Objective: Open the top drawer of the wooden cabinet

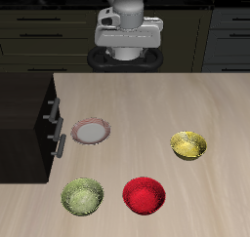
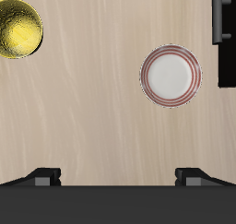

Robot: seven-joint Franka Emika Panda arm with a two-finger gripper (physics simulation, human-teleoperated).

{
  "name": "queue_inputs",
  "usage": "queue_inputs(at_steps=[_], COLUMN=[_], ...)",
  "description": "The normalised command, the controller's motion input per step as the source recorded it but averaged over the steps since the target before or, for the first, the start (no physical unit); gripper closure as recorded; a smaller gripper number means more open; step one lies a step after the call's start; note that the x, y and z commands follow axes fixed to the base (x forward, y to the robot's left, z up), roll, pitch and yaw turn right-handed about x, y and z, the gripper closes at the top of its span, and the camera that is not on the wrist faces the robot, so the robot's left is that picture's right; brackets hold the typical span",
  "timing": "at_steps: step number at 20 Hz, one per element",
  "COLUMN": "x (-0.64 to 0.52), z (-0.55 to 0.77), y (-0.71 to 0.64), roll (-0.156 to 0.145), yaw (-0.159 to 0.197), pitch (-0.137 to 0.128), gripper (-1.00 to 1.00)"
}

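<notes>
The wooden cabinet point(image 1: 21, 124) is a dark box at the table's side edge, its front facing the bowls. Its top drawer point(image 1: 48, 117) is closed, with a short silver bar handle point(image 1: 53, 109); an identical handle point(image 1: 58, 143) sits lower. My gripper point(image 1: 127, 48) hangs high at the back of the table near the robot's base, far from the cabinet, open and empty. In the wrist view the gripper point(image 2: 118, 177) has its fingertips point(image 2: 42, 176) wide apart, and the cabinet's edge point(image 2: 228, 53) with a bar handle point(image 2: 218, 18) shows.
A white plate with a reddish rim point(image 1: 90, 133) point(image 2: 171, 76) lies just in front of the drawers. A yellow bowl point(image 1: 189, 144) point(image 2: 18, 29), a red bowl point(image 1: 145, 195) and a green bowl point(image 1: 82, 195) stand nearer the front edge.
</notes>
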Motion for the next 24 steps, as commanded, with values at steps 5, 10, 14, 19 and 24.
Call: queue_inputs(at_steps=[5, 10, 14, 19, 24], x=[0.33, 0.27, 0.36, 0.37, 0.23], z=[-0.03, 0.05, -0.01, -0.11, -0.08], y=[0.08, 0.06, 0.02, 0.12, 0.15], roll=[0.002, -0.009, -0.014, -0.007, 0.005], yaw=[0.042, 0.010, 0.014, 0.003, 0.003], pitch=[0.006, -0.008, 0.005, 0.027, 0.007], gripper=[-1.00, -1.00, -1.00, -1.00, -1.00])
